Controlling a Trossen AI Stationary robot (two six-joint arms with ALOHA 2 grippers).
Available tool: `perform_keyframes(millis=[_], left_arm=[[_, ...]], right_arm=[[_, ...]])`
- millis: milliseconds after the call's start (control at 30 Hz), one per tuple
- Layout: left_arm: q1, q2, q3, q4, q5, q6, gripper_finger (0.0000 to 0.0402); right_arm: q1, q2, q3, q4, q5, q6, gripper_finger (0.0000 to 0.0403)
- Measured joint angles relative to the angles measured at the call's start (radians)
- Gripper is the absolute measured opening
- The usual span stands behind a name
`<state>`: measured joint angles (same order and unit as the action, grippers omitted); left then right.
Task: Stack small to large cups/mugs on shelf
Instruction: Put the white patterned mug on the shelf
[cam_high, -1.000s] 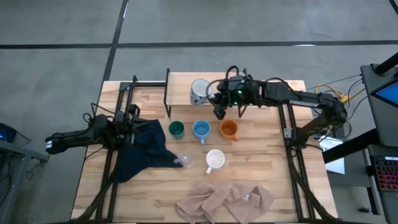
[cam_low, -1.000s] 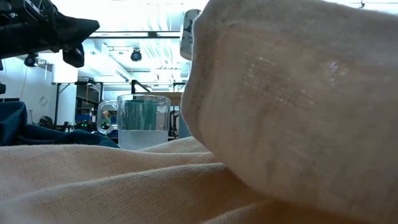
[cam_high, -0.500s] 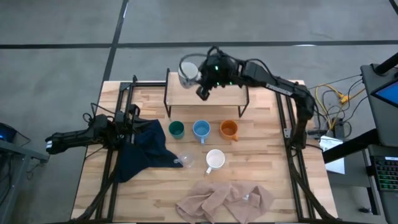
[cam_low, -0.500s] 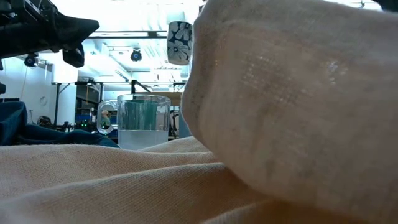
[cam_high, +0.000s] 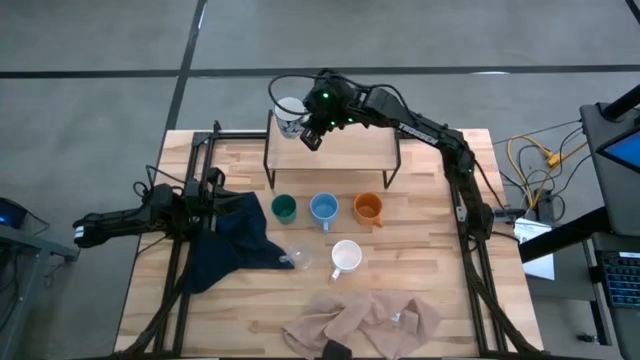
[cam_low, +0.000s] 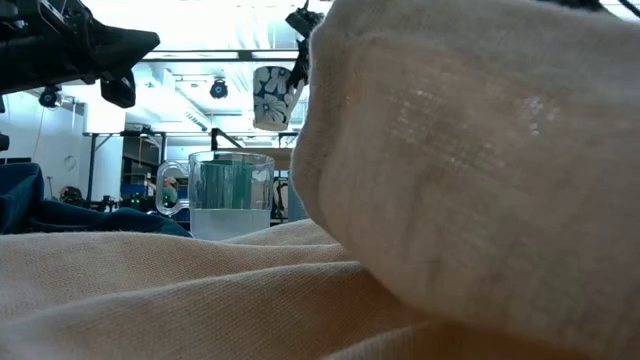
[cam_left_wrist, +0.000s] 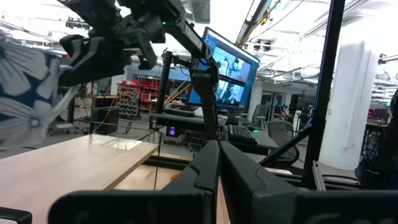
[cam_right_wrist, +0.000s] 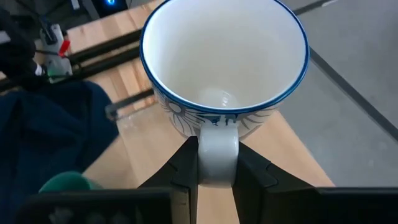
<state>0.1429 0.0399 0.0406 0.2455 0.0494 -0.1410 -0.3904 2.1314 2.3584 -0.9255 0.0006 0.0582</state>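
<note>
Now hanging above the far-left end of the small light-wood shelf on thin black legs (cam_high: 330, 147), after sweeping leftward from over the shelf's middle, with the arm reaching much farther out than a second earlier: right jaws (cam_high: 312, 138), clenched on the handle of the white mug with the dark blue flower pattern (cam_high: 290, 112). Mug now tilting in the low view, upright half a second earlier there. Everything else lying unchanged: dark green mug (cam_high: 284, 208), light blue mug (cam_high: 323, 208) and orange mug (cam_high: 369, 207) standing in a row on the light-wood worktop (cam_high: 440, 280) just near of the shelf, plain white mug (cam_high: 345, 256) nearer, clear glass cup (cam_high: 298, 257) beside the dark blue cloth (cam_high: 232, 240), beige cloth (cam_high: 365, 322) at the near edge. Left jaws (cam_high: 83, 233) staying fully clenched on nothing, hovering over the worktop's left part.

Risking, in judgement: setting the mug down partly off the shelf's left end, since it is hovering close to that edge; swinging on its pinched handle and landing tilted; knocking the shelf's far rail while descending.
</note>
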Motion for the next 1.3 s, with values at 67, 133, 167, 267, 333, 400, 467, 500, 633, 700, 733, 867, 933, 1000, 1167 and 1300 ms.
perform_keyframes(millis=[67, 133, 167, 267, 333, 400, 467, 500, 633, 700, 733, 867, 933, 1000, 1167, 1300], left_arm=[[0.0, 0.001, 0.0, -0.001, 0.0, 0.0, 0.0], [0.0, 0.001, 0.0, 0.0, 0.0, 0.0, 0.0], [0.0, 0.001, 0.0, 0.0, 0.0, 0.0, 0.0], [0.0, 0.0, 0.0, 0.001, 0.0, 0.0, 0.0], [0.0, 0.0, 0.0, -0.002, 0.0, 0.0, 0.0], [0.0, 0.001, 0.0, 0.0, 0.0, 0.0, 0.0], [0.0, 0.002, 0.0, -0.001, 0.0, 0.0, 0.0], [0.0, 0.002, 0.0, -0.001, 0.0, 0.0, 0.0], [0.0, 0.003, 0.0, 0.0, 0.0, 0.0, 0.0], [0.0, 0.003, 0.0, 0.0, 0.0, 0.0, 0.0], [0.0, 0.004, 0.0, 0.0, 0.0, 0.0, 0.0], [0.0, 0.006, 0.0, 0.001, 0.0, -0.001, 0.0], [0.0, 0.005, 0.0, -0.001, 0.0, -0.001, 0.0], [0.0, 0.006, 0.0, 0.0, 0.0, -0.001, 0.0], [0.0, 0.006, 0.0, 0.0, 0.0, -0.001, 0.0], [0.0, 0.006, 0.0, 0.0, 0.0, -0.001, 0.0]], right_arm=[[-0.005, 0.0, -0.01, 0.036, -0.004, -0.001, 0.0056], [-0.009, 0.002, -0.011, 0.038, -0.004, 0.0, 0.0056], [-0.01, 0.004, -0.006, 0.037, -0.004, 0.002, 0.0056], [-0.021, 0.004, -0.002, 0.037, 0.0, 0.005, 0.0056], [-0.024, 0.004, -0.002, 0.049, 0.001, 0.012, 0.0056], [-0.024, 0.004, -0.002, 0.052, 0.005, 0.012, 0.0056], [-0.023, 0.006, -0.002, 0.06, 0.019, 0.012, 0.0056], [-0.022, 0.01, -0.002, 0.068, 0.029, 0.012, 0.0056], [-0.016, 0.03, -0.002, 0.089, 0.035, 0.013, 0.0056], [-0.012, 0.039, -0.004, 0.085, 0.037, 0.016, 0.0056], [-0.01, 0.043, -0.004, 0.085, 0.043, 0.015, 0.0056], [-0.007, 0.046, -0.005, 0.083, 0.049, 0.015, 0.0056], [-0.007, 0.045, -0.005, 0.088, 0.049, 0.015, 0.0056], [-0.007, 0.045, -0.005, 0.084, 0.052, 0.014, 0.0056], [-0.007, 0.048, -0.005, 0.086, 0.054, 0.015, 0.0056], [-0.007, 0.06, -0.005, 0.084, 0.053, 0.016, 0.0056]])
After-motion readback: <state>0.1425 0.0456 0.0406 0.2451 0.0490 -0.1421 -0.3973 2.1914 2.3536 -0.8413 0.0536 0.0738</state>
